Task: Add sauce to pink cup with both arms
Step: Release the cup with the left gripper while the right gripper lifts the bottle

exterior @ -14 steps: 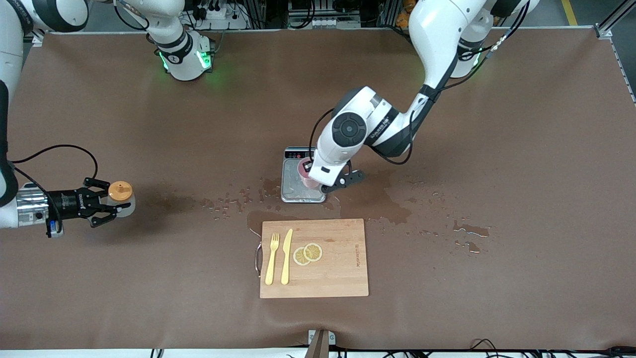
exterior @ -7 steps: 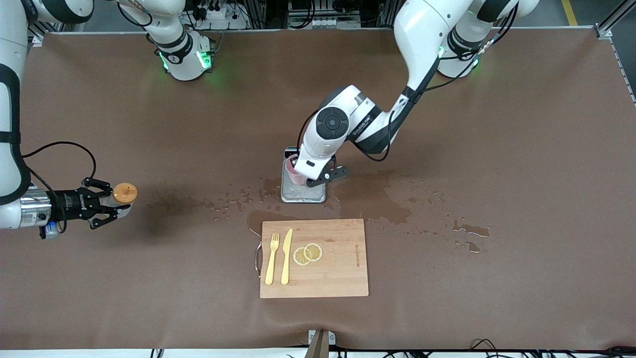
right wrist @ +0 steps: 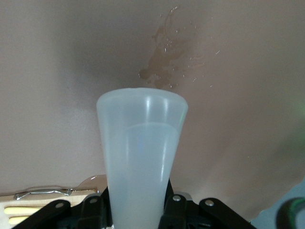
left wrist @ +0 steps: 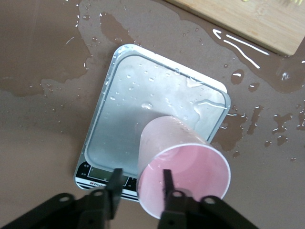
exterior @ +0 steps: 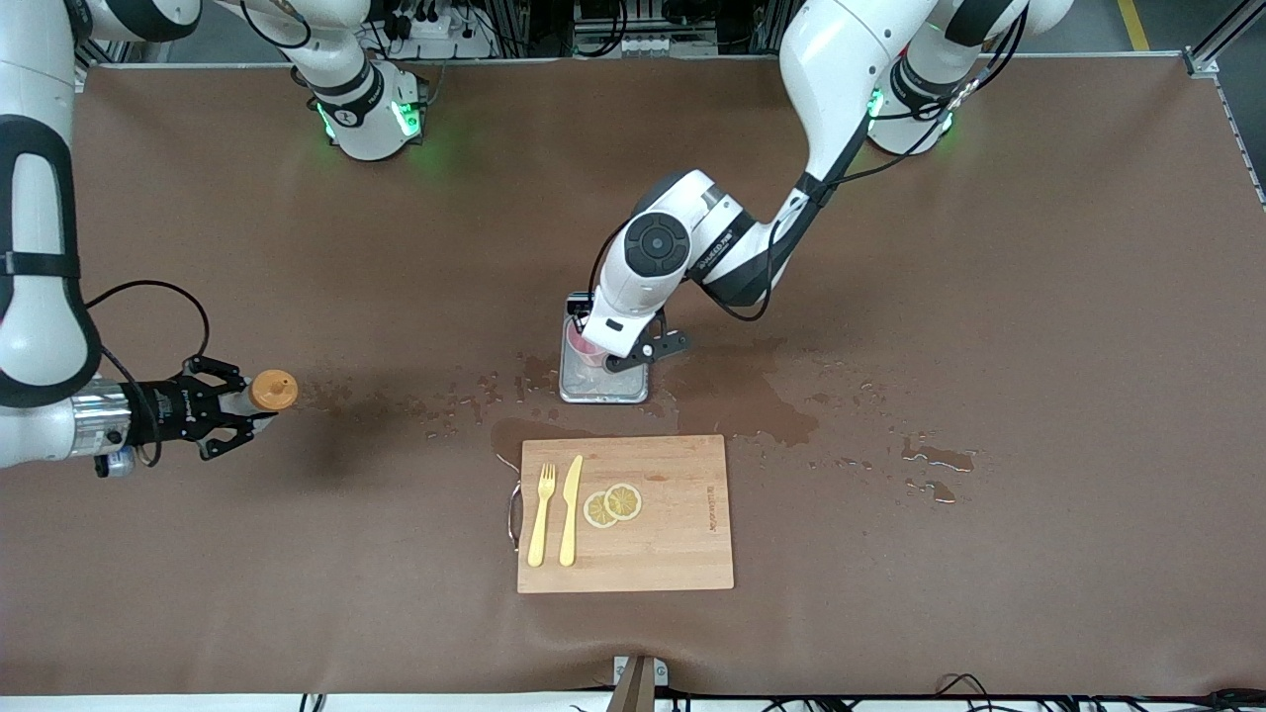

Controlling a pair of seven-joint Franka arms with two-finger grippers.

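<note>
The brown tabletop [exterior: 989, 297] fills the front view, wet with puddles and droplets across its middle. The left arm [exterior: 841, 89] drops from the upper right of the frame to the centre, and the right arm [exterior: 40, 247] runs down the left edge. A wooden cutting board [exterior: 673, 534] lies in the lower centre, carrying a yellow fork [exterior: 540, 514], a yellow knife [exterior: 571, 509] and two lemon slices [exterior: 612, 503]. Just above it in the frame sits the steel scale [exterior: 601, 381], spotted with water. The left pincer [left wrist: 140, 183] is over the scale, its fingers [left wrist: 167, 180] opening across the rim wall of the pink cup [left wrist: 183, 174], one inside and one outside; the cup stands on the scale, mouth toward the wrist camera. At the frame's left, the right pincer [exterior: 237, 407] is closed around the sauce bottle [exterior: 265, 392], held roughly upright above bare tabletop with its orange cap leaning toward the centre.
</note>
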